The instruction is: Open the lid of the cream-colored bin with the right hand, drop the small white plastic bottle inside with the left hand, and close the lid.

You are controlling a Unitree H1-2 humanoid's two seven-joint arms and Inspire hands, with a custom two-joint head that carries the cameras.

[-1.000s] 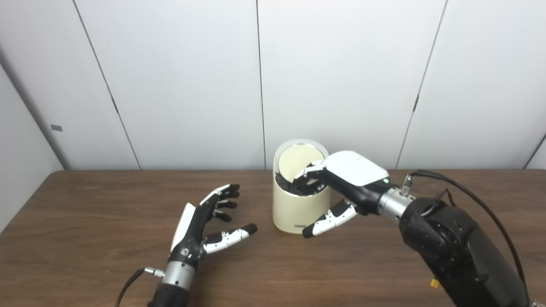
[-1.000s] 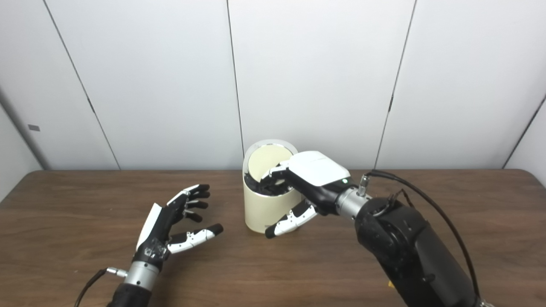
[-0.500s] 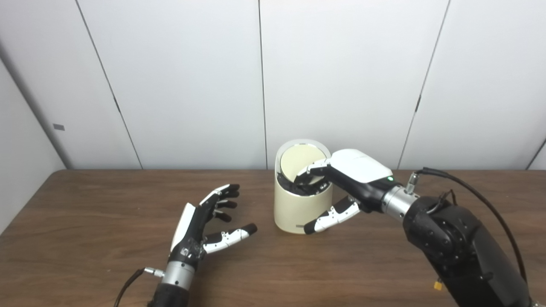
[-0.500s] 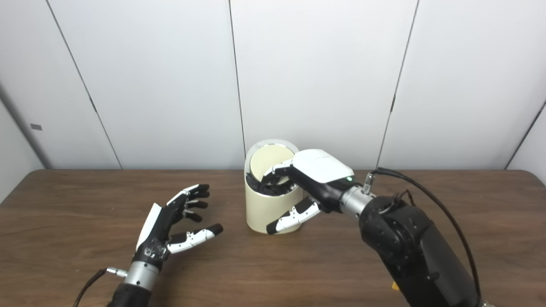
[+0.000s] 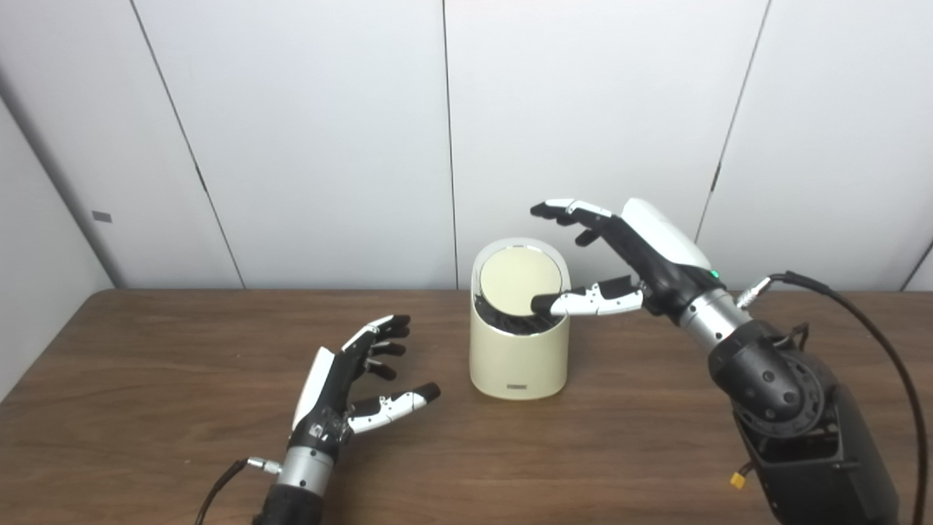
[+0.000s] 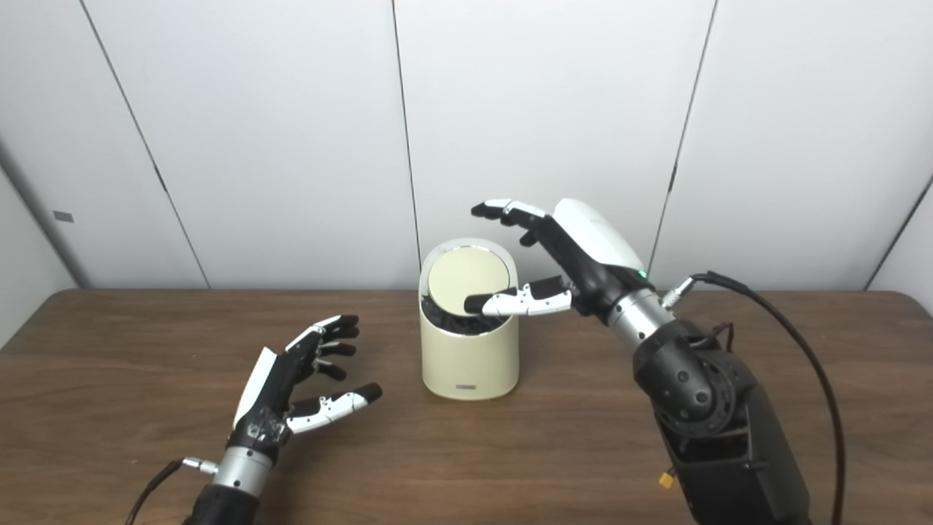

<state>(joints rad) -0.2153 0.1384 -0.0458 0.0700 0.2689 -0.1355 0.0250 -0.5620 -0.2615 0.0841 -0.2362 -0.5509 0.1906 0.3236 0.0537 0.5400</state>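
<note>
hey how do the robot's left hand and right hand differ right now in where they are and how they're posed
The left hand sits low over the table, well left of the cream bin; the right hand is raised beside the bin's top. The left hand's fingers curl loosely, pointing away from the robot; the right hand's fingers spread wide, its thumb reaching over the lid. Both are open and hold nothing.

Cream bin (image 5: 518, 357) — wood-grain brown table (image 5: 146, 408) — white wall (image 5: 306, 131).
</note>
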